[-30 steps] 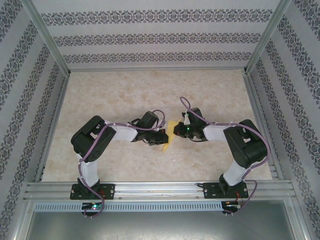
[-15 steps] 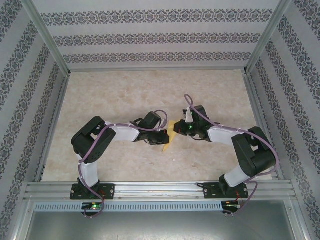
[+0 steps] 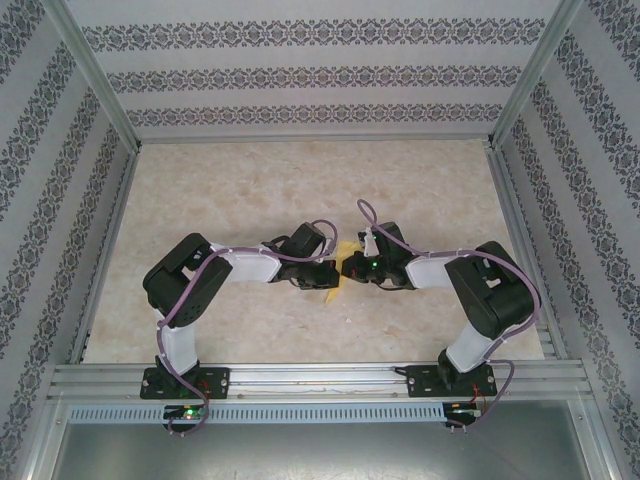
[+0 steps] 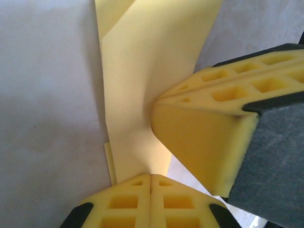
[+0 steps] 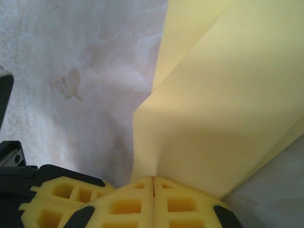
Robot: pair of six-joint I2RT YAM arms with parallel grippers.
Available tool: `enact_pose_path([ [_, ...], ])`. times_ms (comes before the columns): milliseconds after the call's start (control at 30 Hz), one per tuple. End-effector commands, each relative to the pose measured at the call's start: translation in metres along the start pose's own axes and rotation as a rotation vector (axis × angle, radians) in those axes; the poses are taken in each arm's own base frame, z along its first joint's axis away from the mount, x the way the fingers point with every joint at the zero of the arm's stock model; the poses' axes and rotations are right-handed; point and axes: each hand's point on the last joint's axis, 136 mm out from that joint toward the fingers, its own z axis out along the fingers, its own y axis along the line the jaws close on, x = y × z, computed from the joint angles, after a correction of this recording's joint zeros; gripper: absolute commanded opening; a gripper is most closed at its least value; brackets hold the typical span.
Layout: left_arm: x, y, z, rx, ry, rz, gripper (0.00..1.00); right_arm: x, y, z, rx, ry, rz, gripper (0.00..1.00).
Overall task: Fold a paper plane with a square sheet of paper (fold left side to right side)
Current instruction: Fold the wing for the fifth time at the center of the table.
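Yellow paper (image 4: 142, 71), pinched in closed left end effector (image 4: 151, 176), pressed by closed right end effector (image 5: 153, 180)

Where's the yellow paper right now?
Mid-table in the top view, the yellow paper sits between the left pincer and right pincer, the left shut on it, the right shut and pressing on it.

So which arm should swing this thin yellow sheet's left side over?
Probably the left: the left gripper is shut on the thin yellow paper sheet from its left side, while the right gripper only presses along it.
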Motion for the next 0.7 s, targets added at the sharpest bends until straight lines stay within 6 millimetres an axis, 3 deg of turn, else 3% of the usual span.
enact_pose_path([
  [0, 0.039, 0.063, 0.005, -0.249, 0.102, -0.052, 0.0, -0.006, -0.015, 0.002, 0.054, -0.014, -0.002, 0.0],
  [667, 0.043, 0.07, 0.005, -0.273, 0.117, -0.051, 0.0, -0.046, -0.052, -0.016, 0.162, -0.056, 0.009, 0.0],
])
